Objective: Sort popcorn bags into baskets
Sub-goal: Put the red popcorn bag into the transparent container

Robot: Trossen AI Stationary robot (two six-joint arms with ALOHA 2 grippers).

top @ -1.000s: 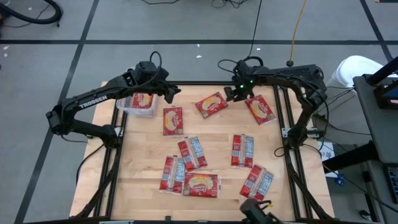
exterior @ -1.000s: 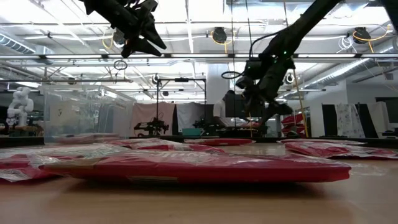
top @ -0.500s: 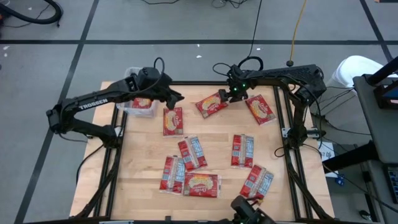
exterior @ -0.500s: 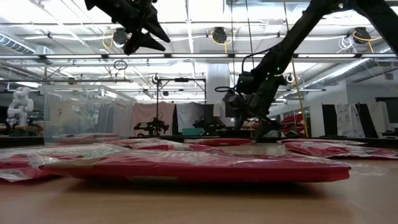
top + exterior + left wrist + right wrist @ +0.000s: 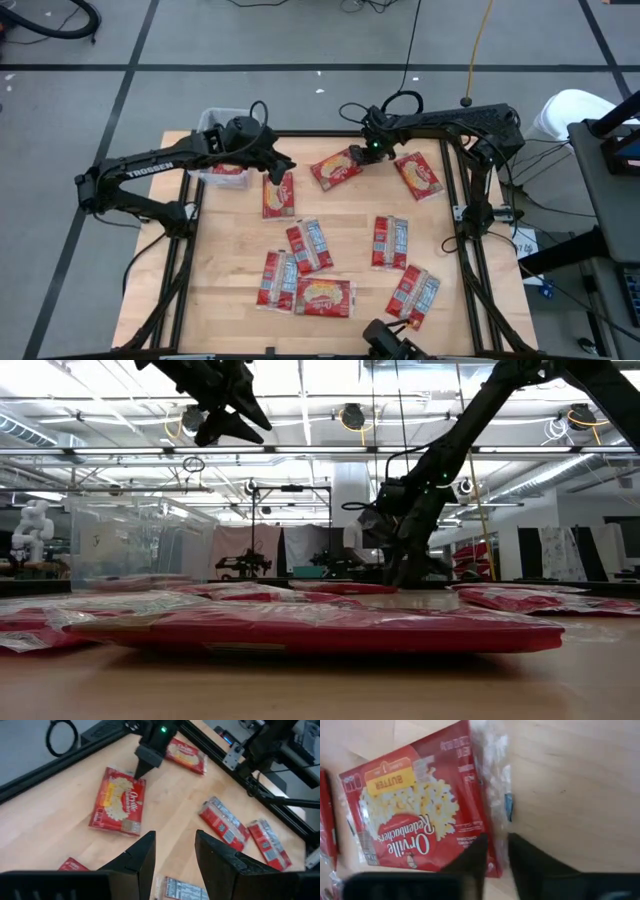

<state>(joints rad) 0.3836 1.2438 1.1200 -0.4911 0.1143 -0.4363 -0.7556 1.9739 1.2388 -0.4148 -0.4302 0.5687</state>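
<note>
Several red popcorn bags lie flat on the wooden table (image 5: 350,215). One bag (image 5: 336,169), popcorn picture up, lies at the far middle, and my right gripper (image 5: 364,154) is down at its right end, closing on it. My left gripper (image 5: 284,166) hangs high (image 5: 238,412) and open over another bag (image 5: 278,194), with nothing between its fingers (image 5: 172,852). The clear basket (image 5: 208,124) stands at the far left corner with a red bag (image 5: 228,171) in it. My right gripper has the bag's clear crimped end seam (image 5: 496,827) between its two fingers, close to a corner (image 5: 136,779). The fingers come from above, slanting down. The bag lies flat on the table.
Further bags lie at the far right (image 5: 419,175), in the middle (image 5: 309,245) (image 5: 390,242) and along the near edge (image 5: 275,278) (image 5: 322,296) (image 5: 413,293). Black frame rails (image 5: 455,200) run along the table's sides. Bare wood lies at the near left (image 5: 225,260).
My right gripper has come down and a little toward the table's left onto the end of the far middle bag, and its fingers are closing there. My left gripper has moved slightly toward the near edge, over the bag beside the basket, staying open.
</note>
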